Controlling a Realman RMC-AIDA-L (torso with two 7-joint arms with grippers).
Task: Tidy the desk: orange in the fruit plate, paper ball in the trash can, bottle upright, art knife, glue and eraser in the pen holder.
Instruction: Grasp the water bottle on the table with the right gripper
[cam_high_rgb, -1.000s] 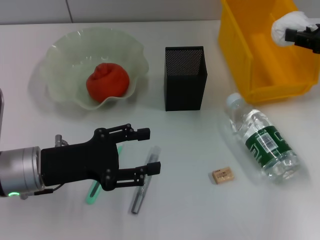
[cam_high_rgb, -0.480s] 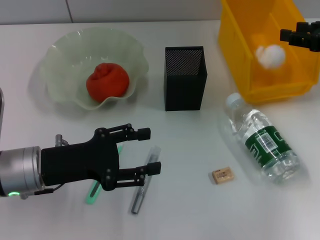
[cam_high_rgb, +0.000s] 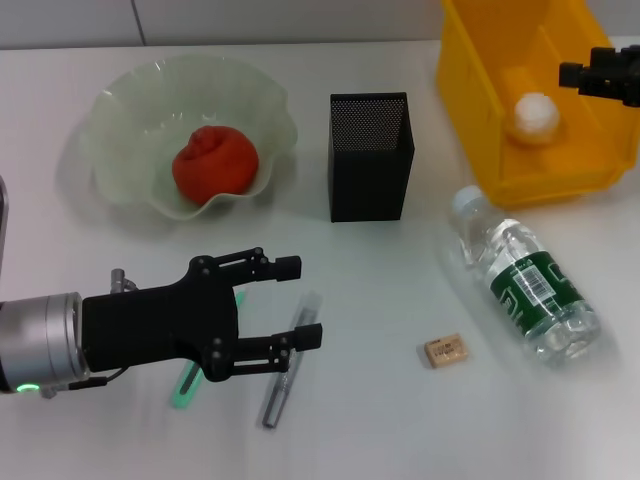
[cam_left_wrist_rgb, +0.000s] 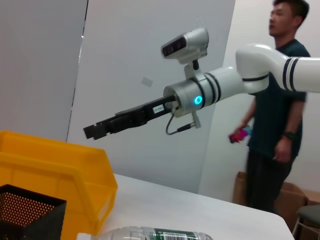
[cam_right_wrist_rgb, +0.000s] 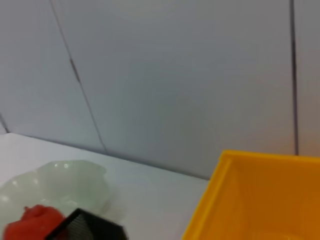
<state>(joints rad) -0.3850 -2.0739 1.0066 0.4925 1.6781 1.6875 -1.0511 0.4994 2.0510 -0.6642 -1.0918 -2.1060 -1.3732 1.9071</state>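
Note:
The paper ball (cam_high_rgb: 533, 117) lies inside the yellow trash can (cam_high_rgb: 497, 150). My right gripper (cam_high_rgb: 592, 72) hangs open above the can's far right side, holding nothing; the left wrist view shows it from the side (cam_left_wrist_rgb: 95, 131). The orange (cam_high_rgb: 215, 160) rests in the pale-green fruit plate (cam_high_rgb: 118, 100). The bottle (cam_high_rgb: 525, 285) lies on its side at the right. A tan eraser (cam_high_rgb: 445, 350) sits left of it. My left gripper (cam_high_rgb: 295, 302) is open low over the grey glue (cam_high_rgb: 283, 375) and the mint-green art knife (cam_high_rgb: 184, 386), which it mostly hides. The black mesh pen holder (cam_high_rgb: 370, 155) stands mid-desk.
A person (cam_left_wrist_rgb: 272, 125) stands behind the desk in the left wrist view. The right wrist view shows the trash can's rim (cam_right_wrist_rgb: 260, 200), the fruit plate (cam_right_wrist_rgb: 60, 180) and a grey wall. White desk (cam_high_rgb: 400, 430) lies bare between glue and eraser.
The paper ball left my right gripper, fell and came to rest in the trash can. The right gripper stayed above the can. The left arm has not moved.

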